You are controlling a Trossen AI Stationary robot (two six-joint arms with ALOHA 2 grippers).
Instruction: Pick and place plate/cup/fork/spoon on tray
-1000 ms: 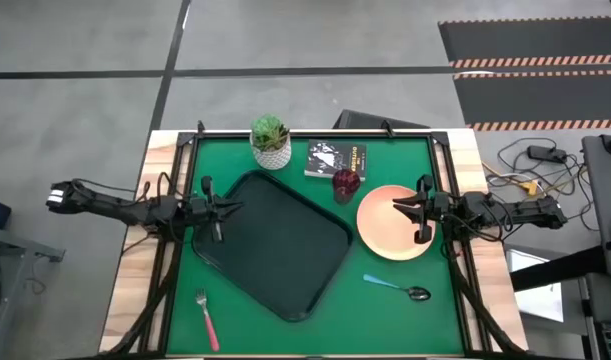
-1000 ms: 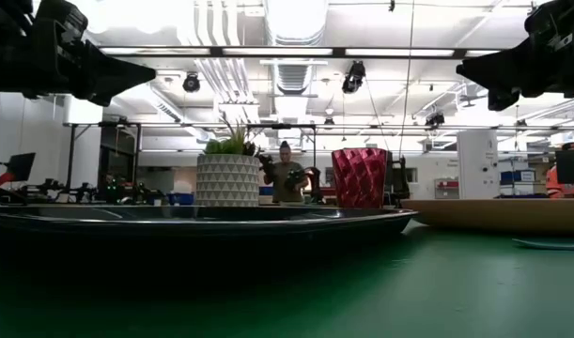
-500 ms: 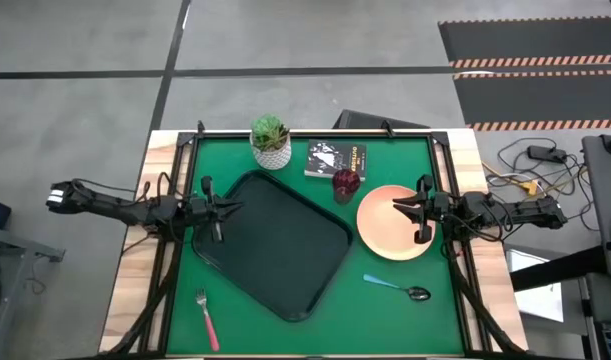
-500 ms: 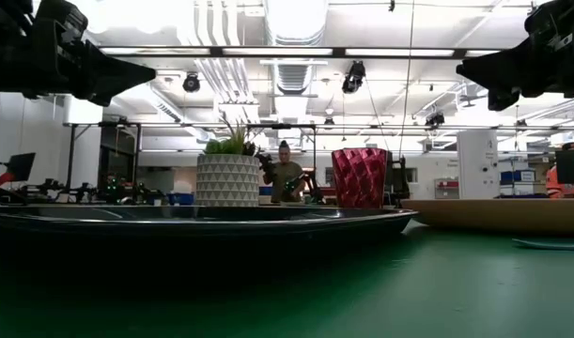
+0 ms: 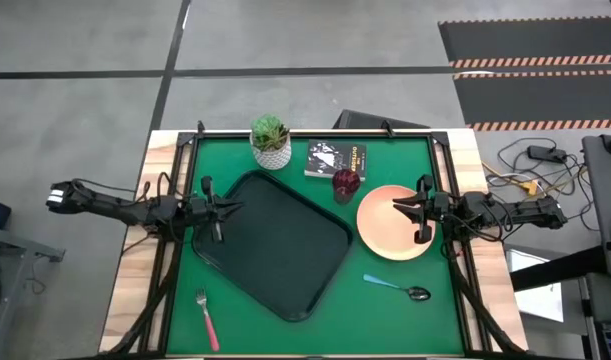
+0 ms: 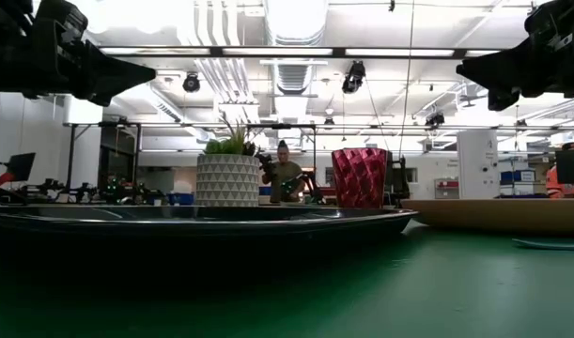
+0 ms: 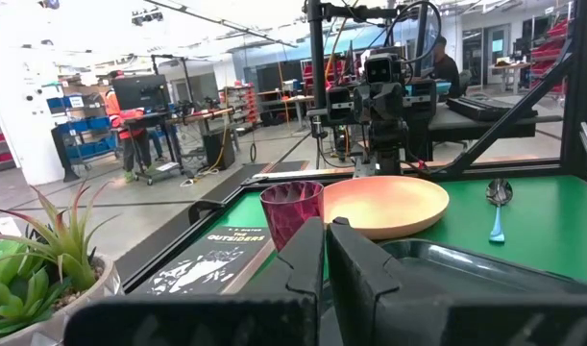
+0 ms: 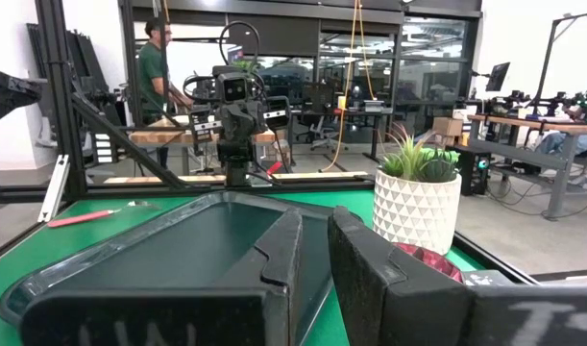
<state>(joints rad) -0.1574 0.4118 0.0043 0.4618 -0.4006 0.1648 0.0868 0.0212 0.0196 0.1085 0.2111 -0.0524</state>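
The black tray [image 5: 275,245] lies slanted in the middle of the green table. The peach plate [image 5: 395,222] lies flat to its right. The dark red cup [image 5: 345,183] stands upright by the plate's far left side. The pink-handled fork [image 5: 207,320] lies near the table's near left corner. The blue-handled spoon [image 5: 397,287] lies near the plate's near side. My left gripper [image 5: 228,207] is shut and empty, well above the tray's left edge. My right gripper [image 5: 397,206] is shut and empty, well above the plate.
A white pot with a green plant [image 5: 271,142] and a small black book [image 5: 336,158] sit at the table's far side, behind the tray and cup. A black frame runs around the table's edge. A person [image 6: 285,174] stands in the room beyond.
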